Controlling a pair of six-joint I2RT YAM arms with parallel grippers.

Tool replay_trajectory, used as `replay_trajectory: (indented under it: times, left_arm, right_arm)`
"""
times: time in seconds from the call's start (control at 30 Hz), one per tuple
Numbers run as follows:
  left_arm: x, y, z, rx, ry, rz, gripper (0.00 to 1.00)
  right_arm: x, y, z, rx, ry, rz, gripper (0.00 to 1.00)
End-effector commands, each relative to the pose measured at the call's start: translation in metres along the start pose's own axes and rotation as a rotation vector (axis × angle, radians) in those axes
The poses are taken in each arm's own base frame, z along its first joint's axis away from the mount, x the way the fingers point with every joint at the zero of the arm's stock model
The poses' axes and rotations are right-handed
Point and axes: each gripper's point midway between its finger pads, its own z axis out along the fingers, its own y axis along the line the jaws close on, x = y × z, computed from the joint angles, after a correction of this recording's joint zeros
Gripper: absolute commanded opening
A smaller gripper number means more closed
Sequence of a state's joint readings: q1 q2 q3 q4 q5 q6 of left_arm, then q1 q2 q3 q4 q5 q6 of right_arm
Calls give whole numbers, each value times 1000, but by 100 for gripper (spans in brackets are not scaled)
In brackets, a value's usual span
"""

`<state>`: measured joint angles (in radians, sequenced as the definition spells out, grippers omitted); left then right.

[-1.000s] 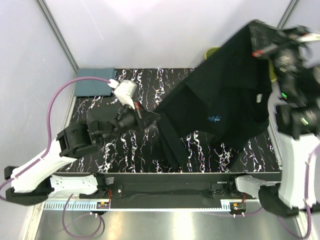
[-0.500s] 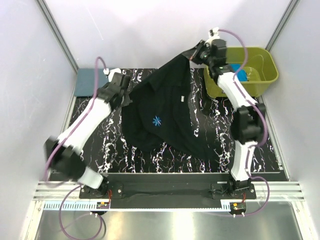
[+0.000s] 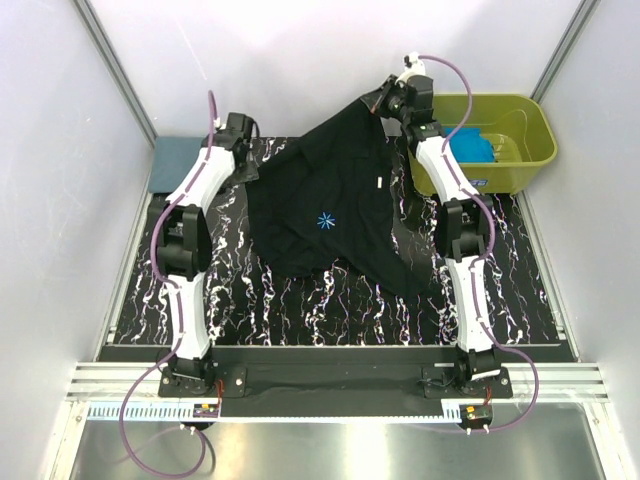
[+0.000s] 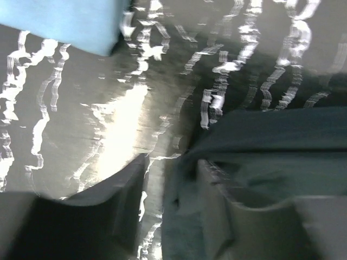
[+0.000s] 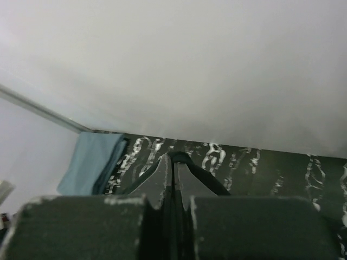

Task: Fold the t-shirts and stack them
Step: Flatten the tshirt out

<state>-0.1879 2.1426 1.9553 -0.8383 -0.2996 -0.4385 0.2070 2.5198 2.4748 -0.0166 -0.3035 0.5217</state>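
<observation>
So, my left gripper just let go. Its fingers were pinched on the black t-shirt a moment ago, and now they stand apart with the cloth lying loose under them. My right gripper stays clamped on a shirt corner, held up by the far left corner of the olive-green tub. The shirt has sunk flatter onto the tabletop left of the tub. The turquoise t-shirt sits inside the tub, and the grey-blue t-shirt is well apart from it.

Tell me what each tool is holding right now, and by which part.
The right tool pinches the black t-shirt by its far raised corner; the left tool is open, gripping nothing.
</observation>
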Motion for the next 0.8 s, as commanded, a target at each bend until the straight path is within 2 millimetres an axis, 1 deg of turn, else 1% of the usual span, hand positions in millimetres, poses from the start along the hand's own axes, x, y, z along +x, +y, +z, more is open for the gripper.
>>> replay_trajectory:
  times: [0.0, 0.03, 0.07, 0.1, 0.13, 0.17, 0.2, 0.23, 0.27, 0.3, 0.33, 0.37, 0.4, 0.43, 0.47, 0.5, 0.57, 0.6, 0.63, 0.67, 0.7, 0.73, 0.77]
  left_arm:
    - [4, 25, -20, -58, 40, 31, 55]
    - [9, 24, -25, -42, 52, 25, 56]
    - [7, 23, -42, -10, 38, 3, 56]
    - [27, 22, -41, 20, 84, -1, 56]
    - [35, 17, -46, 59, 96, -7, 54]
    - [35, 10, -62, 130, 82, -22, 52]
    - [51, 0, -56, 204, 107, -25, 50]
    - [60, -25, -74, 369, 146, -47, 48]
    - [69, -37, -79, 436, 170, -53, 44]
    - [82, -48, -81, 499, 208, -66, 44]
    - [87, -53, -86, 517, 218, -88, 44]
    - [94, -60, -89, 524, 229, -79, 47]
    - [100, -57, -86, 490, 229, -85, 50]
    - [102, -57, -86, 471, 228, -104, 52]
    - [103, -55, -87, 453, 220, -116, 54]
    - [108, -49, -82, 414, 222, -137, 56]
    - [107, -45, -84, 389, 215, -180, 54]
    - [108, -44, -84, 379, 209, -194, 51]
    - [110, -48, -84, 393, 213, -196, 50]
    - [114, -55, -83, 416, 231, -189, 49]
    - [116, -66, -85, 465, 261, -182, 47]
    - [125, -72, -76, 467, 307, -180, 43]
    - [130, -78, -74, 478, 335, -187, 43]
  right_arm:
    - [-31, -27, 1, 98, -95, -60, 0]
    - [-31, -30, 1, 107, -97, -78, 1]
    - [-30, -35, 2, 127, -101, -87, 3]
    - [-25, -42, 3, 138, -95, -95, 6]
    - [-22, -45, 4, 145, -92, -107, 8]
    - [-19, -49, 5, 156, -85, -109, 10]
    - [-11, -56, 7, 171, -69, -104, 14]
    - [-12, -58, 7, 185, -72, -103, 37]
    - [-4, -63, 5, 209, -35, -98, 47]
    - [-5, -64, 4, 224, -31, -102, 60]
    - [-6, -67, 1, 254, -24, -101, 67]
    - [4, -73, -4, 287, 22, -88, 79]
    - [3, -69, -7, 288, 38, -91, 81]
    - [5, -69, -12, 296, 67, -102, 81]
    - [12, -69, -19, 311, 109, -92, 82]
    - [11, -65, -28, 318, 131, -84, 82]
    - [14, -50, -38, 301, 165, -41, 82]
    - [14, -40, -48, 292, 186, -24, 81]
    - [21, -24, -52, 261, 213, -12, 81]
    - [29, -17, -59, 264, 247, -10, 81]
    - [31, -8, -71, 267, 270, -10, 81]
    - [38, 4, -76, 254, 295, -5, 81]
    - [46, 10, -90, 260, 325, 19, 79]
